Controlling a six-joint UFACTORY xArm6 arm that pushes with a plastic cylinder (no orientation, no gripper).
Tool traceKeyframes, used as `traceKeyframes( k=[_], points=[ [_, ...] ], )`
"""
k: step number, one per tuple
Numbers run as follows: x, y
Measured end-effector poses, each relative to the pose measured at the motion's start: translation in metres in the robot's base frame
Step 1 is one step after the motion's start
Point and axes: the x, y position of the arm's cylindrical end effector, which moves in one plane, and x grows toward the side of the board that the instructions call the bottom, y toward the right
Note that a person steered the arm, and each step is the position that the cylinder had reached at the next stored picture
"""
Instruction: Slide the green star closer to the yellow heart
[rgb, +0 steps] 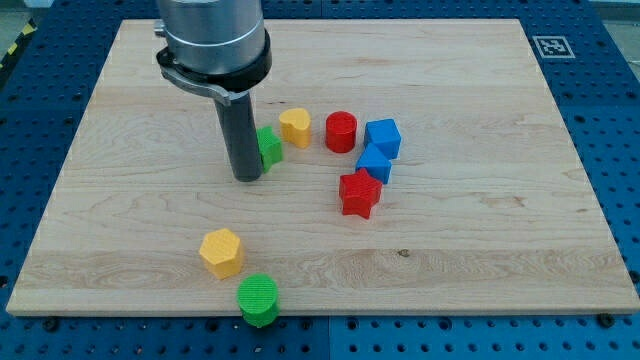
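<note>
Lighting is bright and even; the bench (450, 240) shows soft, short shadows, no glare, and sharp focus throughout.

Pale wooden worktop (480, 230), light tan with fine brown grain lines running across it; small black-and-white square marker (549, 46) printed at the view's top right corner. Surrounding surface is a blue pegboard (620, 120) dotted with dark holes.

My rod is dark grey to black down to my tip (247, 177); housing above it is silver-grey metal with a black ring.

Blocks: bright green star (268, 147), yellow heart (295, 127), red cylinder (341, 131), blue cube (383, 138), second blue block (374, 163), red star (359, 193), orange-yellow hexagonal block (221, 252), green cylinder (258, 299) with a ribbed, striped top.
</note>
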Motion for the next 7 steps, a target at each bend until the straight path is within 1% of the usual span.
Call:
traceKeyframes(
  k=[4,5,6,7],
  points=[
    [-0.006,0.002],
    [-0.012,-0.027],
    [-0.036,-0.025],
    [-0.031,-0.009]
  ],
)
